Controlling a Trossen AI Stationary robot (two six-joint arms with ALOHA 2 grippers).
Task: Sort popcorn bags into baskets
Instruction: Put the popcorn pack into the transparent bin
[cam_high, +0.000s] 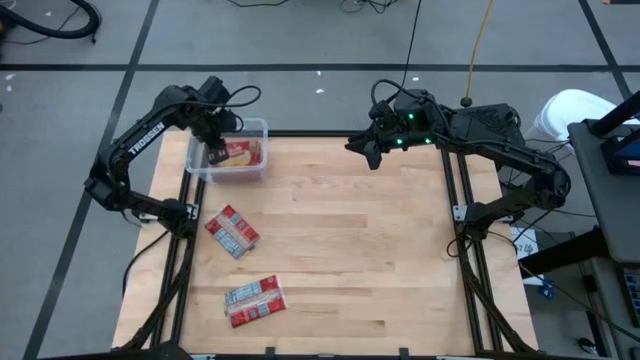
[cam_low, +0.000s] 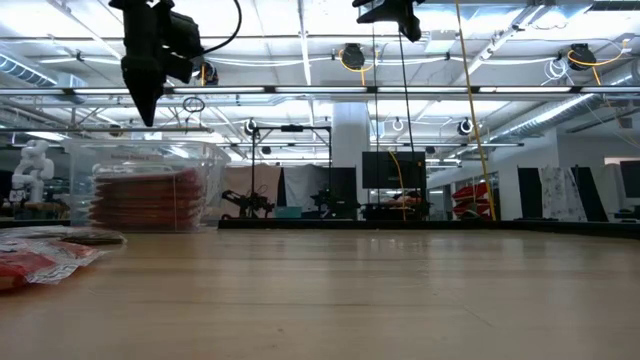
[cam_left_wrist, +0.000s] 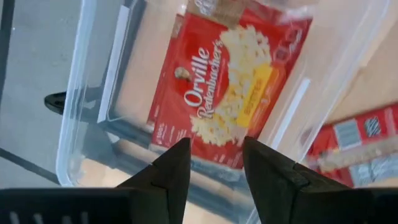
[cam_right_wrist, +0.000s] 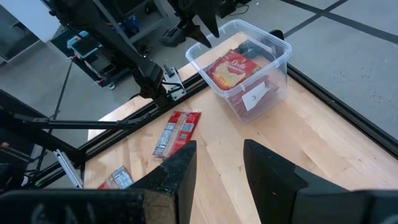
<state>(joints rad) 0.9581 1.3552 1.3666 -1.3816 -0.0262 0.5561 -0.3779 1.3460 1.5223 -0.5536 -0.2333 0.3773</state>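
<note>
The clear plastic basket (cam_high: 258, 126) stands at the table's far left corner. It holds a stack of red popcorn bags (cam_low: 145, 200), and the top bag (cam_left_wrist: 230, 87) lies picture side up. My left gripper (cam_left_wrist: 214, 155) hangs open and empty above the basket (cam_low: 205, 160), fingers pointing down. More bags lie flat on the wood: some (cam_high: 232, 232) near the left edge and some (cam_high: 255, 300) closer to the near edge. My right gripper (cam_right_wrist: 217, 162) is open and empty, held high over the table's far edge (cam_high: 372, 150).
The table's middle and right side show bare wood (cam_high: 380, 250). A dark metal frame (cam_high: 462, 215) runs along the table's edges. In the right wrist view the left arm (cam_right_wrist: 199, 28) stands over the basket (cam_right_wrist: 261, 93), with loose bags (cam_right_wrist: 177, 130) between us.
</note>
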